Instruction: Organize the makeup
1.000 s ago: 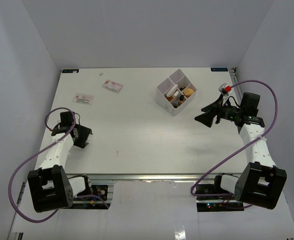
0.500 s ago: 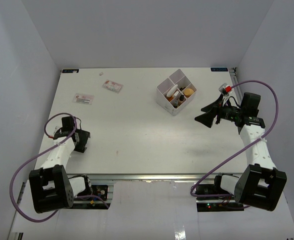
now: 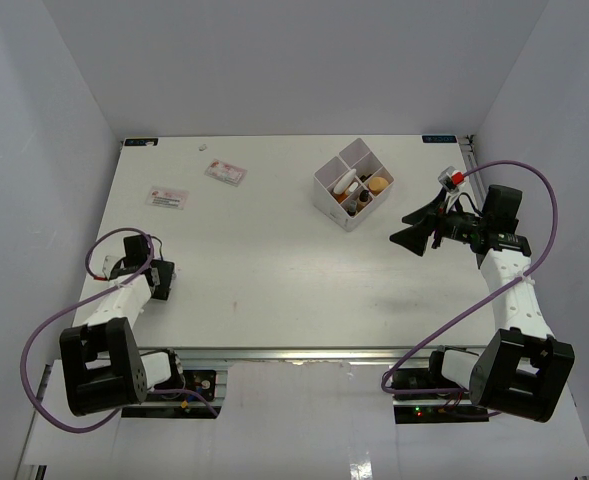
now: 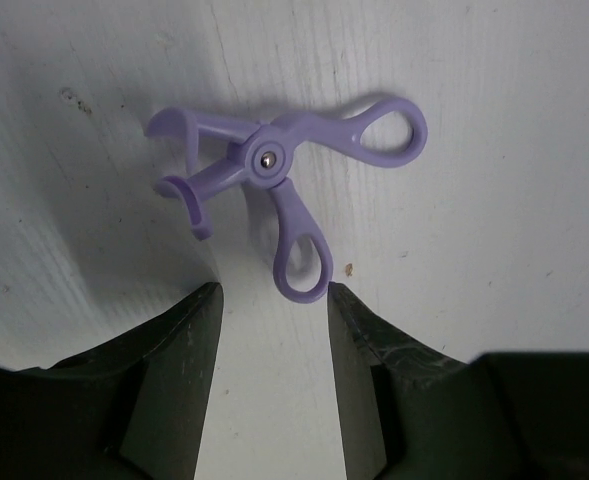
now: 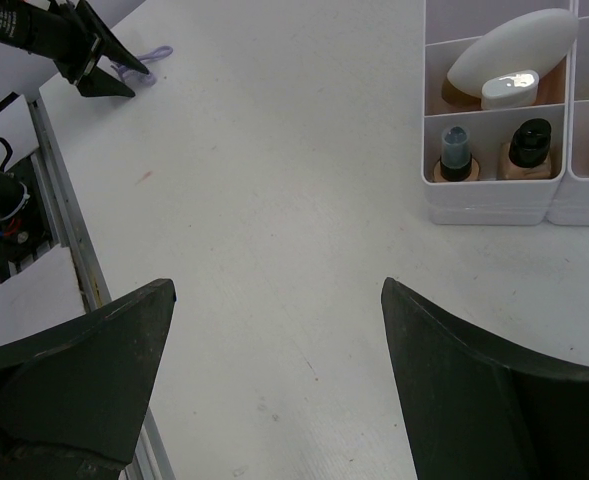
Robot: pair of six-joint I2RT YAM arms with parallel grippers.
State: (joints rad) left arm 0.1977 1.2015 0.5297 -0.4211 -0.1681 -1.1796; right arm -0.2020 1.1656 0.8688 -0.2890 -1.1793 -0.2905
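While looking down past the left gripper [image 4: 271, 290], find fingers spread apart and empty, tips just short of a purple eyelash curler [image 4: 274, 160] lying flat at the near left of the table [image 3: 274, 270], well apart from the rest of the makeup. Likely ways to spoil the pick: pinching one loop handle alone and swinging the hinged piece about its rivet, or shoving it along the slick top instead of lifting, with thin plastic flush to the surface and little to bite on. Safer to straddle the pivot. After that, a long carry toward the far right, probably past comfortable reach, so some risk of a drop or a fumbled handover.

Farther back on the left, a small printed sachet [image 3: 166, 198] and a second printed sachet [image 3: 226, 172]. Right of centre toward the far side, a white six-compartment box [image 3: 332, 205]: white egg-shaped sponge [image 5: 514, 45] over a white-capped tube [image 5: 509, 90] in the left cell, a grey-capped bottle [image 5: 454, 150] beside a black-capped bottle [image 5: 529, 145] upright in the near cell, tan sponge [image 3: 378, 184] in the right cell, far cells apparently bare. Just right of the box, right gripper [image 3: 402, 228] raised off the table, fingers flung wide, holding nothing. Close enough to clip the box wall on a careless swing.

Below it all, matte white board with faint scuffs and one small reddish mark [image 5: 146, 175]. Plain white walls [image 3: 294, 70] on three sides, metal rail [image 3: 304, 355] along the near edge.
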